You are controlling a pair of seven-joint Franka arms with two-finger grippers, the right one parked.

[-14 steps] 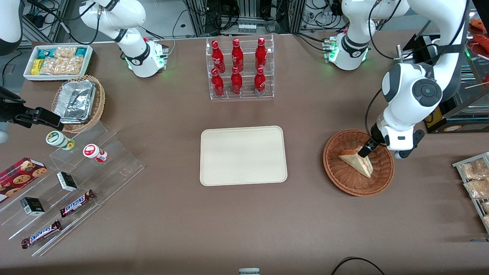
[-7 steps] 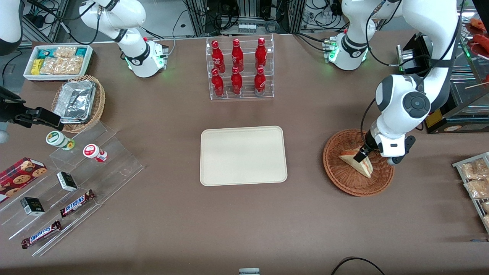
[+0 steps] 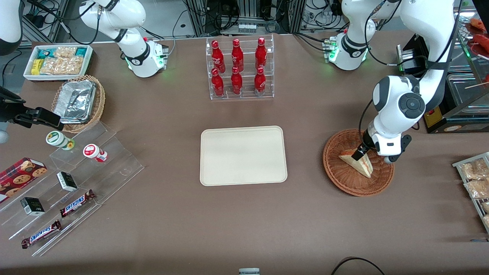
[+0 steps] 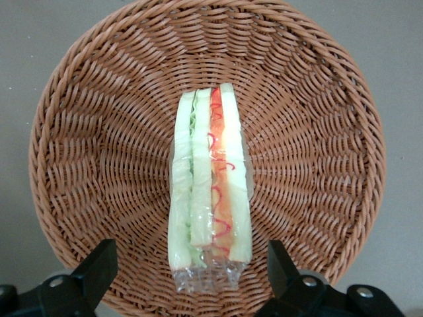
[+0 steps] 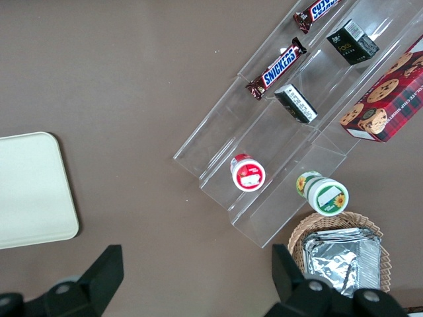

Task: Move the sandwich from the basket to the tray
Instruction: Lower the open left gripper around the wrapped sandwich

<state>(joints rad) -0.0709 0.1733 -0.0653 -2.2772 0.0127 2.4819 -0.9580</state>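
Note:
The sandwich point(image 3: 362, 164), a wrapped wedge of pale bread with green and red-orange filling, lies in the round reddish-brown wicker basket point(image 3: 336, 179). My left gripper point(image 3: 359, 154) hangs low over the basket at the wedge's wide end. In the left wrist view the gripper point(image 4: 190, 277) is open, its two black fingers point(image 4: 99, 267) standing either side of the sandwich point(image 4: 210, 172) without touching it, above the basket point(image 4: 79, 132). The cream tray point(image 3: 243, 155) lies flat at the table's middle, toward the parked arm's end from the basket, with nothing on it.
A clear rack of red bottles point(image 3: 238, 68) stands farther from the camera than the tray. At the parked arm's end are a clear stepped stand with snacks point(image 3: 72, 183), a tan basket of foil trays point(image 3: 78, 102) and a white snack bin point(image 3: 57, 61). Snack packets point(image 3: 473, 177) lie beside the basket.
The left arm has come down almost straight over the sandwich. The sandwich and basket have not moved.

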